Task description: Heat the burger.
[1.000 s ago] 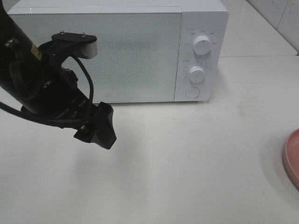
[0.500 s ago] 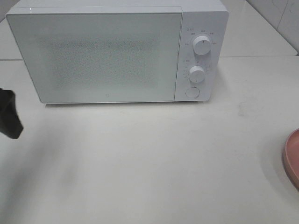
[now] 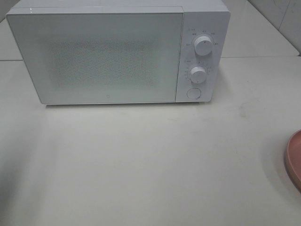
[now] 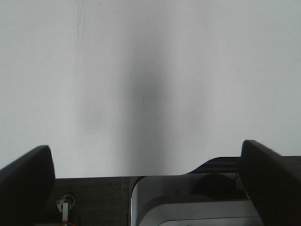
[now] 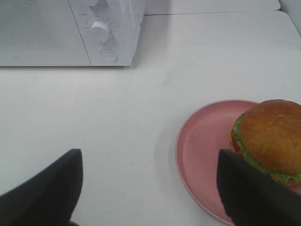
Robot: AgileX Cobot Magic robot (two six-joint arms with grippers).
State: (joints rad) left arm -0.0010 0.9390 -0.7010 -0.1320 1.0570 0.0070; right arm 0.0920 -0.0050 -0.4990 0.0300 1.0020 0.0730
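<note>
The burger [image 5: 273, 136], with a glossy brown bun, green lettuce and a bit of red, sits on a pink plate [image 5: 202, 141] in the right wrist view. It lies just beyond one fingertip of my right gripper [image 5: 148, 169], which is open with only table and part of the plate between its fingers. The white microwave [image 3: 117, 52] stands at the back of the table with its door shut. My left gripper [image 4: 146, 148] is open over blank white table, holding nothing. Neither gripper shows in the exterior high view, where the burger is out of frame.
Only the plate's rim [image 3: 292, 157] shows at the right edge of the exterior high view. The microwave has two round knobs [image 3: 203, 45] and a round button [image 3: 193, 93] on its right panel. White tabletop stretches in front of it.
The left arm, which hung in front of the microwave door a second ago, has drawn back to the left and left the exterior high view.
</note>
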